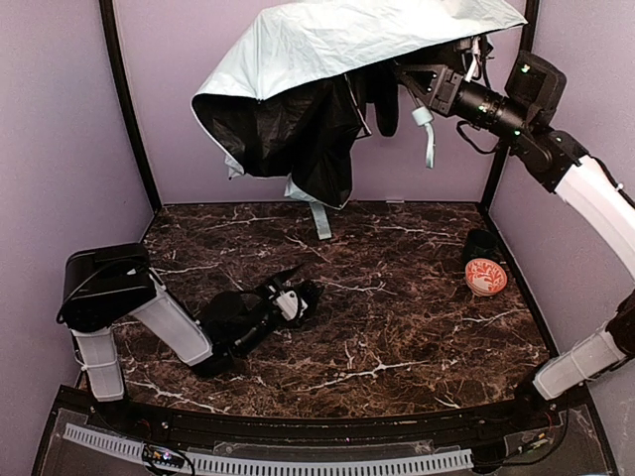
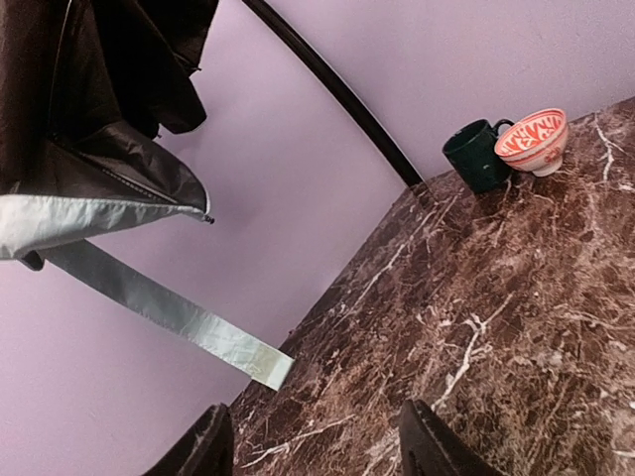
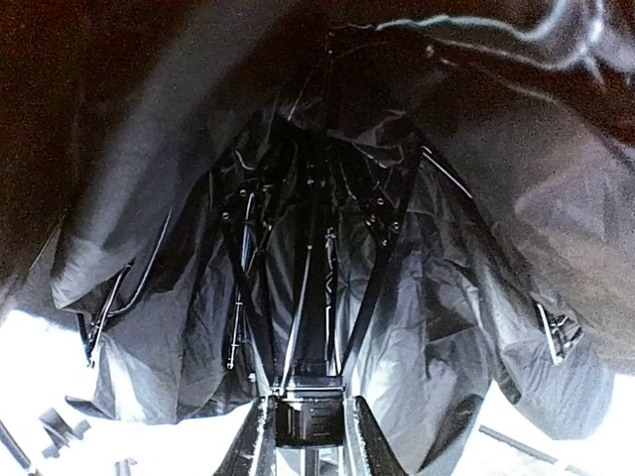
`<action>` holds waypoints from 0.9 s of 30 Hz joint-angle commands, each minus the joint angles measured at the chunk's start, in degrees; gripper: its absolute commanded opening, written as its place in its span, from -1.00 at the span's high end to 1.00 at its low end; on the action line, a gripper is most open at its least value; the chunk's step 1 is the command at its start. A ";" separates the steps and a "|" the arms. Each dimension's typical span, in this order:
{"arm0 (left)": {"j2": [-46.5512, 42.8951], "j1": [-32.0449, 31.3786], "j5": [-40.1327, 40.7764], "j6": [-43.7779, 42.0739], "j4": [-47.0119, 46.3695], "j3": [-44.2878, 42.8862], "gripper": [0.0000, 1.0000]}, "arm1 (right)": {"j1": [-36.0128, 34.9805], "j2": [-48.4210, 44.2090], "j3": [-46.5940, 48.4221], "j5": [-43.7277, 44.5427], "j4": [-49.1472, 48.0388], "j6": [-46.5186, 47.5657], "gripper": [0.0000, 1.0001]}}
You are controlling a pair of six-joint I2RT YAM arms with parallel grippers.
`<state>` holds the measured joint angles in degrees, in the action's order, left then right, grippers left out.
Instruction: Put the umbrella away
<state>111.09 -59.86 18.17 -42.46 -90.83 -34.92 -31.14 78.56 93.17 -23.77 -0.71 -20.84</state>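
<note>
The umbrella (image 1: pixel 337 45) hangs half-open high at the back, with pale mint canopy on top and black underside drooping. A mint strap (image 1: pixel 319 218) dangles from it toward the table. My right gripper (image 1: pixel 422 79) is raised at the upper right and shut on the umbrella's black shaft block (image 3: pixel 310 421), with ribs and black fabric (image 3: pixel 446 297) filling the right wrist view. My left gripper (image 1: pixel 296 296) lies low on the marble table, open and empty (image 2: pixel 317 451). It is apart from the umbrella, whose edge (image 2: pixel 99 188) and strap (image 2: pixel 169 307) show above it.
A dark green cup (image 1: pixel 483 245) and an orange-and-white bowl (image 1: pixel 485 277) stand together at the table's right edge; both also show in the left wrist view, the cup (image 2: pixel 476 154) beside the bowl (image 2: pixel 534 139). Purple walls enclose the brown marble table (image 1: pixel 397 337).
</note>
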 commanded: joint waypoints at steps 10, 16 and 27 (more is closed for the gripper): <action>-41.15 -1.76 -18.22 22.63 49.30 3.78 -0.14 | 8.93 1.22 4.28 -16.21 7.14 18.03 1.00; -53.17 -0.95 -11.47 28.36 50.64 6.20 -0.12 | 11.49 6.06 14.16 -27.87 25.34 31.83 1.00; -45.08 16.67 -4.00 45.10 62.68 -2.65 -0.07 | 11.52 6.86 15.64 -33.59 37.07 42.06 1.00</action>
<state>59.31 -44.73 10.57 -0.99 -35.64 -33.52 -19.51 86.72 108.97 -52.80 37.41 17.78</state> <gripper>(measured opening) 0.537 0.168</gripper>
